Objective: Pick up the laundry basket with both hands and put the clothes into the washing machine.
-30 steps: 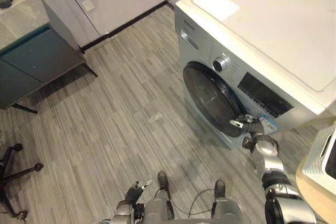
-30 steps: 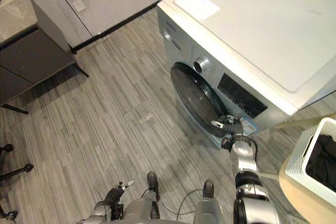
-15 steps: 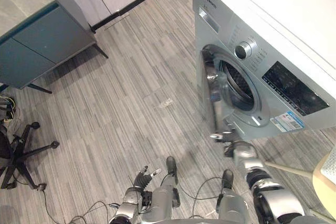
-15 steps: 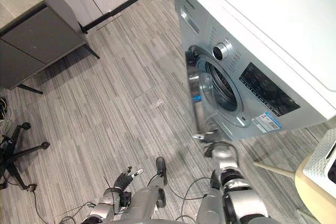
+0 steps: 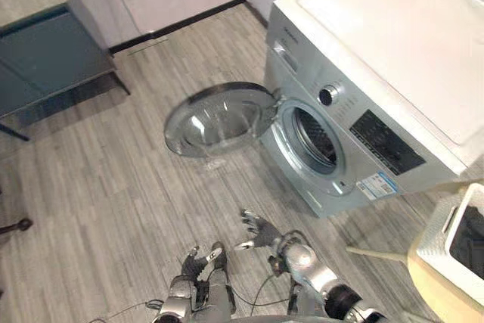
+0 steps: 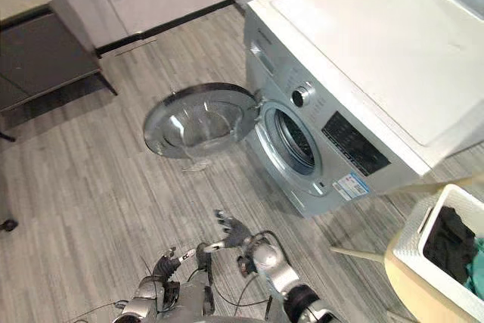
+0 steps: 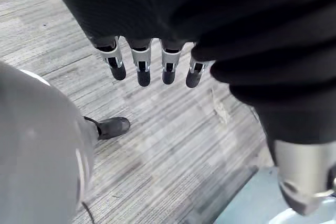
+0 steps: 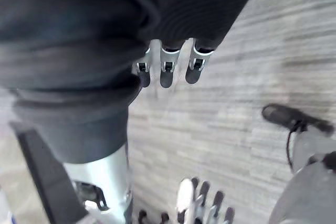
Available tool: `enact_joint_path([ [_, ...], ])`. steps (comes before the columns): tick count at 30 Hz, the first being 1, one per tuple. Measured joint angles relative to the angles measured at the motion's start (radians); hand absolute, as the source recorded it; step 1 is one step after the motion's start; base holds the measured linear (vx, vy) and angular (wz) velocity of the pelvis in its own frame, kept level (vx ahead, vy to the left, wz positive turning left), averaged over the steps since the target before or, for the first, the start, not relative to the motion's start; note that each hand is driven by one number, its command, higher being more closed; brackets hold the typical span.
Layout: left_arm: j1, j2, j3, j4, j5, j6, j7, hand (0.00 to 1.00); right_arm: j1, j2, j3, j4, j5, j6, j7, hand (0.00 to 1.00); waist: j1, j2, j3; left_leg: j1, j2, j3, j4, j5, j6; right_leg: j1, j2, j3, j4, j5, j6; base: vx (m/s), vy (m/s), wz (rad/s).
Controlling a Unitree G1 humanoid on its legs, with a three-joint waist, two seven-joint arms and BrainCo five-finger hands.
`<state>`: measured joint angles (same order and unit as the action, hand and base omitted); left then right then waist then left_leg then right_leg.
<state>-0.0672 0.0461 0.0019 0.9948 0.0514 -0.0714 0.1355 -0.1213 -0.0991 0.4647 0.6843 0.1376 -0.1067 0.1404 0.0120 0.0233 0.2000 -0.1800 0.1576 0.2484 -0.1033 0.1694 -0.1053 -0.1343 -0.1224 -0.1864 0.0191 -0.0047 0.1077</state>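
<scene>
Right hand (image 5: 258, 230) hangs low, fingers spread, holding nothing. Left hand (image 5: 187, 261), at its 8 o'clock, is likewise slack and empty. We find the basket (image 6: 414, 246) at 3 o'clock of the right hand, well apart, clothes (image 6: 450, 236) inside. We judge the right arm nearer. Washer door (image 5: 215, 115) stands open at 11 o'clock.

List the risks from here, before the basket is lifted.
The washing machine door stands wide open over the floor; the laundry basket might knock it. The basket sits far to the right, away from the open right hand and left hand, so a one-sided lift might spill the clothes.
</scene>
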Motion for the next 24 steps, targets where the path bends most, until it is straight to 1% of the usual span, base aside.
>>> enact_joint_path([
  [1, -0.031, -0.001, 0.000, 0.000, 0.000, 0.002, 0.002, 0.00, 0.039, -0.029, -0.059, 0.000, -0.025, 0.001, -0.010, 0.00, -0.005, -0.001, 0.001, -0.005, 0.001, 0.016, 0.000, -0.001, 0.002, -0.015, 0.003, 0.017, -0.004, 0.000, 0.000, -0.05, 0.016, -0.42],
  [2, -0.049, 0.001, 0.001, 0.001, 0.000, 0.003, 0.003, 0.00, 0.055, -0.043, -0.092, 0.000, -0.034, 0.003, -0.011, 0.00, -0.012, -0.004, 0.003, -0.008, 0.002, 0.024, 0.000, -0.001, 0.002, -0.028, 0.005, 0.030, -0.005, 0.000, 0.000, -0.02, 0.002, -0.46],
  [3, -0.096, 0.010, 0.004, 0.002, 0.000, 0.004, 0.006, 0.00, 0.082, -0.065, -0.155, 0.000, -0.042, 0.003, -0.014, 0.00, -0.028, -0.012, 0.007, -0.019, 0.007, 0.045, 0.000, -0.002, 0.002, -0.049, 0.011, 0.057, -0.004, 0.000, -0.001, 0.01, -0.008, -0.57],
  [4, -0.150, 0.033, 0.008, 0.009, -0.004, 0.005, 0.019, 0.00, 0.103, -0.073, -0.216, 0.000, -0.051, 0.005, -0.029, 0.00, -0.040, -0.027, 0.017, -0.027, 0.012, 0.073, 0.000, -0.001, 0.002, -0.075, 0.017, 0.085, -0.004, 0.014, -0.011, 0.01, -0.012, -0.63],
  [5, -0.178, 0.046, 0.010, 0.014, -0.006, 0.004, 0.022, 0.00, 0.111, -0.076, -0.243, -0.001, -0.052, 0.005, -0.035, 0.00, -0.051, -0.038, 0.023, -0.030, 0.014, 0.087, 0.000, -0.001, 0.002, -0.086, 0.018, 0.095, -0.003, 0.026, -0.010, 0.03, -0.023, -0.74],
  [6, -0.234, 0.080, 0.022, 0.023, -0.024, 0.005, 0.024, 0.00, 0.126, -0.084, -0.285, -0.003, -0.052, 0.005, -0.041, 0.00, -0.068, -0.060, 0.036, -0.036, 0.020, 0.118, 0.000, -0.001, 0.001, -0.113, 0.025, 0.126, -0.005, 0.046, -0.015, 0.02, -0.041, -0.83],
  [7, -0.296, 0.109, 0.056, 0.037, -0.054, 0.006, 0.025, 0.00, 0.141, -0.086, -0.319, -0.005, -0.051, 0.005, -0.047, 0.00, -0.083, -0.081, 0.047, -0.043, 0.031, 0.155, 0.002, 0.001, -0.001, -0.142, 0.037, 0.162, -0.011, 0.069, -0.020, 0.03, -0.048, -0.86],
  [8, -0.329, 0.131, 0.080, 0.045, -0.078, 0.007, 0.025, 0.00, 0.153, -0.085, -0.340, -0.012, -0.048, 0.005, -0.050, 0.00, -0.090, -0.090, 0.053, -0.049, 0.035, 0.172, 0.005, 0.002, 0.000, -0.156, 0.042, 0.177, -0.016, 0.077, -0.019, 0.03, -0.059, -0.85],
  [9, -0.393, 0.167, 0.113, 0.069, -0.121, 0.006, 0.026, 0.00, 0.182, -0.086, -0.360, -0.035, -0.046, 0.005, -0.052, 0.00, -0.111, -0.106, 0.060, -0.062, 0.041, 0.200, 0.000, 0.006, 0.003, -0.184, 0.051, 0.206, -0.026, 0.095, -0.021, 0.05, -0.052, -0.82],
  [10, -0.454, 0.205, 0.153, 0.101, -0.211, 0.005, 0.024, 0.00, 0.204, -0.086, -0.383, -0.047, -0.028, 0.005, -0.051, 0.00, -0.127, -0.117, 0.065, -0.068, 0.046, 0.225, 0.000, 0.006, 0.003, -0.209, 0.053, 0.236, -0.027, 0.103, -0.022, 0.06, -0.042, -0.73],
  [11, -0.483, 0.219, 0.174, 0.115, -0.254, 0.005, 0.023, 0.00, 0.212, -0.086, -0.390, -0.045, -0.026, 0.006, -0.051, 0.00, -0.143, -0.120, 0.068, -0.071, 0.048, 0.231, 0.000, 0.006, 0.003, -0.216, 0.055, 0.243, -0.029, 0.105, -0.022, 0.08, -0.030, -0.53],
  [12, -0.534, 0.242, 0.207, 0.125, -0.399, 0.007, 0.021, 0.00, 0.230, -0.086, -0.395, -0.044, -0.026, 0.008, -0.051, 0.00, -0.172, -0.121, 0.070, -0.073, 0.052, 0.243, 0.001, 0.007, 0.003, -0.221, 0.060, 0.251, -0.038, 0.109, -0.024, 0.09, -0.034, -0.30],
  [13, -0.569, 0.253, 0.210, 0.126, -0.549, -0.002, 0.021, 0.00, 0.244, -0.085, -0.395, -0.044, -0.026, 0.009, -0.052, 0.00, -0.179, -0.121, 0.070, -0.073, 0.057, 0.250, 0.004, 0.007, 0.003, -0.221, 0.066, 0.259, -0.047, 0.118, -0.026, 0.12, -0.055, -0.27],
  [15, -0.642, 0.264, 0.231, 0.126, -0.753, -0.033, 0.019, 0.00, 0.253, -0.081, -0.396, -0.044, -0.021, 0.021, -0.055, 0.00, -0.196, -0.121, 0.070, -0.070, 0.070, 0.257, 0.005, 0.008, 0.001, -0.222, 0.078, 0.271, -0.053, 0.121, -0.028, 0.11, -0.060, -0.22],
  [18, -0.704, 0.272, 0.244, 0.122, -0.810, -0.058, 0.019, 0.00, 0.252, -0.064, -0.420, -0.055, 0.001, 0.020, -0.057, 0.00, -0.198, -0.122, 0.070, -0.066, 0.087, 0.272, 0.005, 0.022, -0.020, -0.224, 0.094, 0.276, -0.056, 0.125, -0.033, 0.06, -0.068, -0.16],
  [20, -0.709, 0.282, 0.254, 0.121, -0.849, -0.068, 0.021, 0.00, 0.246, -0.062, -0.439, -0.060, 0.001, 0.015, -0.067, 0.00, -0.198, -0.122, 0.070, -0.066, 0.096, 0.277, 0.003, 0.022, -0.020, -0.232, 0.105, 0.284, -0.056, 0.129, -0.039, 0.02, -0.054, -0.18],
  [21, -0.711, 0.283, 0.276, 0.121, -0.869, -0.070, 0.021, 0.00, 0.241, -0.061, -0.457, -0.058, 0.002, 0.013, -0.077, 0.00, -0.198, -0.122, 0.070, -0.070, 0.098, 0.277, 0.001, 0.022, -0.020, -0.239, 0.108, 0.288, -0.056, 0.131, -0.042, -0.01, -0.035, -0.16],
  [22, -0.712, 0.285, 0.303, 0.121, -0.923, -0.073, 0.032, 0.00, 0.232, -0.059, -0.487, -0.042, 0.010, 0.012, -0.095, 0.00, -0.198, -0.122, 0.076, -0.072, 0.100, 0.276, 0.000, 0.022, -0.020, -0.243, 0.109, 0.292, -0.056, 0.131, -0.042, -0.02, -0.026, -0.09],
  [23, -0.712, 0.284, 0.309, 0.121, -0.935, -0.074, 0.036, 0.00, 0.231, -0.059, -0.490, -0.041, 0.010, 0.012, -0.099, 0.00, -0.198, -0.122, 0.076, -0.072, 0.100, 0.276, 0.000, 0.022, -0.020, -0.243, 0.110, 0.291, -0.056, 0.131, -0.042, -0.03, -0.018, -0.01],
  [24, -0.712, 0.284, 0.329, 0.125, -0.977, -0.082, 0.050, 0.00, 0.231, -0.055, -0.509, -0.025, 0.010, 0.013, -0.116, 0.00, -0.199, -0.122, 0.077, -0.075, 0.103, 0.273, 0.000, 0.022, -0.020, -0.243, 0.112, 0.289, -0.056, 0.131, -0.042, -0.03, -0.001, 0.05],
])
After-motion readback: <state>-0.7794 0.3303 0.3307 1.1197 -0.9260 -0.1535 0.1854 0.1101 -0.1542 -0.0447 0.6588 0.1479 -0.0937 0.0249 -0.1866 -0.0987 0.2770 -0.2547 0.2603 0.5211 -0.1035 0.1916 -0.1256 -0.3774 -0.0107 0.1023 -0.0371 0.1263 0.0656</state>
